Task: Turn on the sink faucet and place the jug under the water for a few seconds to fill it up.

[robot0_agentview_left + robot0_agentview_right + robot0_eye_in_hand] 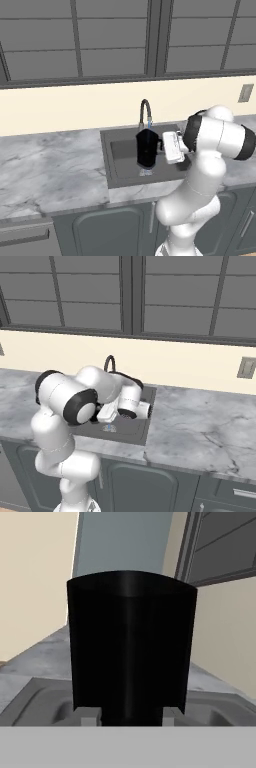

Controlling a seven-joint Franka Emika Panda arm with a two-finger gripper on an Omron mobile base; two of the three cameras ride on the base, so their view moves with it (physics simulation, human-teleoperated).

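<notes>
the grey stone counter [50,170] has a dark sink [112,165] set in it, and the white arm [200,190] reaches over the sink. the black jug [147,148] hangs upright above the sink, right under the bent tap [145,111], with a little water [146,172] below it. the gripper [161,145] is pinching the jug by its handle.

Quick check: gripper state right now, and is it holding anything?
Gripper: shut on the jug, held upright over the sink beneath the faucet.
</notes>
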